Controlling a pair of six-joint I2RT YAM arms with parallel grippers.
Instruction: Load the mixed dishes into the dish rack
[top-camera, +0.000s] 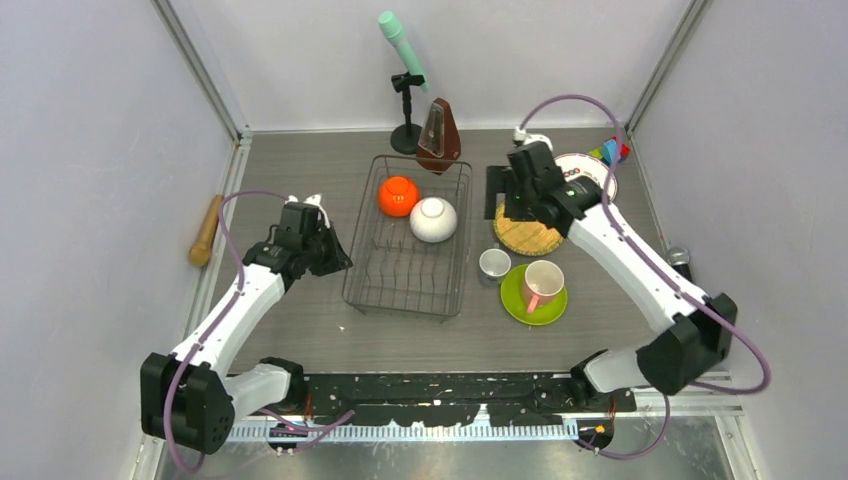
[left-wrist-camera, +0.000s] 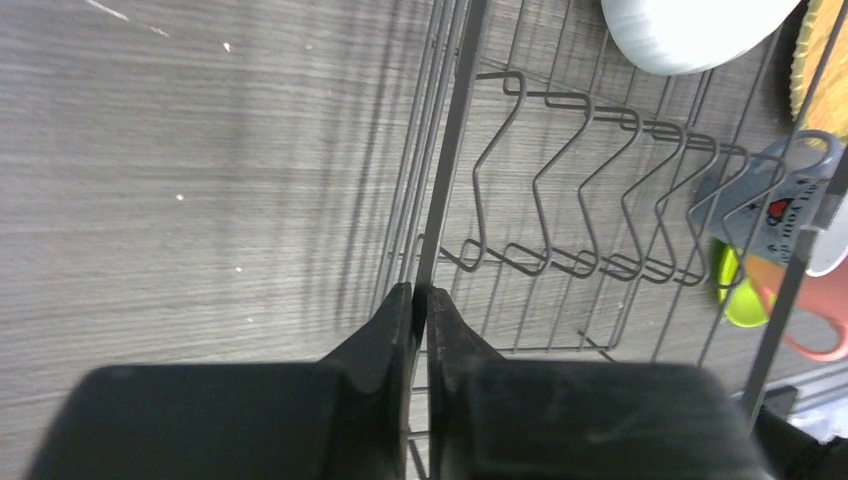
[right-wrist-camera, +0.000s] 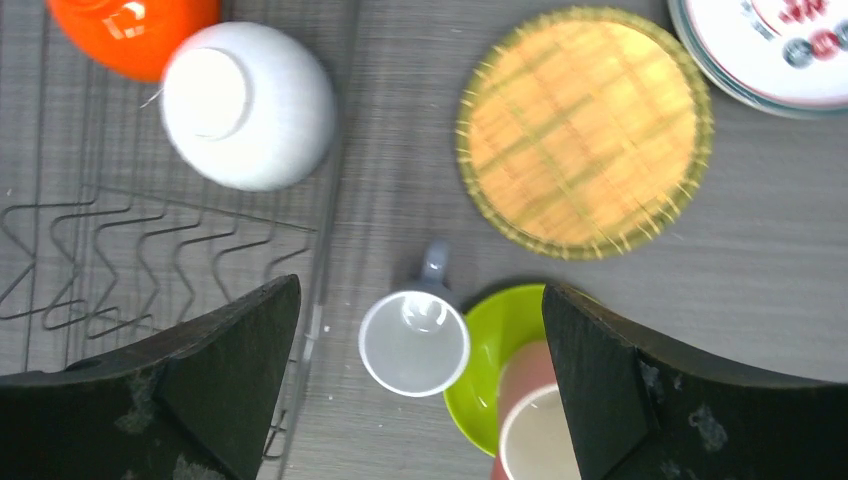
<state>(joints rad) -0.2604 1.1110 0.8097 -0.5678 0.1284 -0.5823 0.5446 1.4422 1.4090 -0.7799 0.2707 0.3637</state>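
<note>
The dish rack (top-camera: 410, 262) stands mid-table with an orange bowl (top-camera: 398, 195) and a white bowl (top-camera: 433, 219) upside down in its far end. My left gripper (top-camera: 338, 258) is shut on the wire of the rack's left rim (left-wrist-camera: 447, 150), pinched between its tips (left-wrist-camera: 421, 292). My right gripper (top-camera: 512, 205) hangs open over the tan woven plate (top-camera: 528, 235). Below its wide jaws (right-wrist-camera: 420, 290) stands the small white cup (right-wrist-camera: 414, 343), beside the pink mug (right-wrist-camera: 535, 420) on the lime-green plate (right-wrist-camera: 490, 360). White plates (top-camera: 590, 170) lie far right.
A brown metronome (top-camera: 439, 135) and a stand with a teal microphone (top-camera: 403, 45) are behind the rack. Toy blocks (top-camera: 612, 152) lie at the back right, a wooden roller (top-camera: 206, 230) by the left wall, a metal can (top-camera: 679, 257) by the right wall.
</note>
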